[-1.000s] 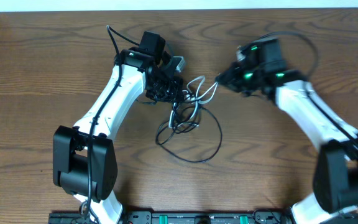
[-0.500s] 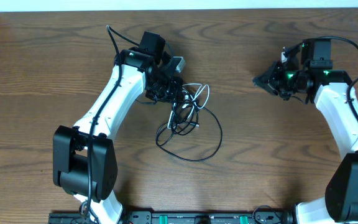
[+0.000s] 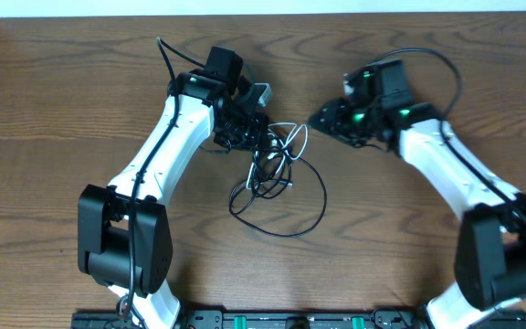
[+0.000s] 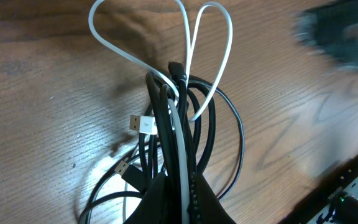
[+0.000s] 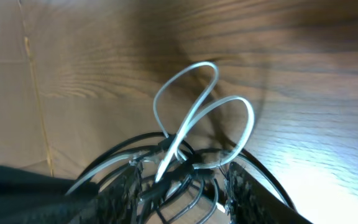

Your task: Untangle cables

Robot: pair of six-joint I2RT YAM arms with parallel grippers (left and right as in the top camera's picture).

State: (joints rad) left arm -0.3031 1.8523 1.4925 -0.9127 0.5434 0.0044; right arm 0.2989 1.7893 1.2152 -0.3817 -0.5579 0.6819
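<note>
Currently: white cable [image 3: 297, 135] [image 4: 222, 56] [image 5: 191, 112] and black cables [image 3: 301, 216] [image 4: 211, 124] lie tangled mid-table [image 3: 62, 110]. Left gripper [image 3: 261, 137] [image 4: 179, 199] is clamped on both at the tangle's upper left. Right gripper [image 3: 316, 119] [image 5: 185, 199], fingers spread, sits just right of the white loops; half a second earlier it sat well off to the right

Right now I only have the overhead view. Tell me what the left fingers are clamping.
Observer: On the left wrist view, the left fingers pinch the white cable and black cables together as one bundle.
Operator: Locate the white plug.
Observer: The white plug sticks out left of that bundle, outside the grip.
Operator: Check the right fingers.
Observer: The right wrist view shows the right fingers open, white loops ahead of their gap.
</note>
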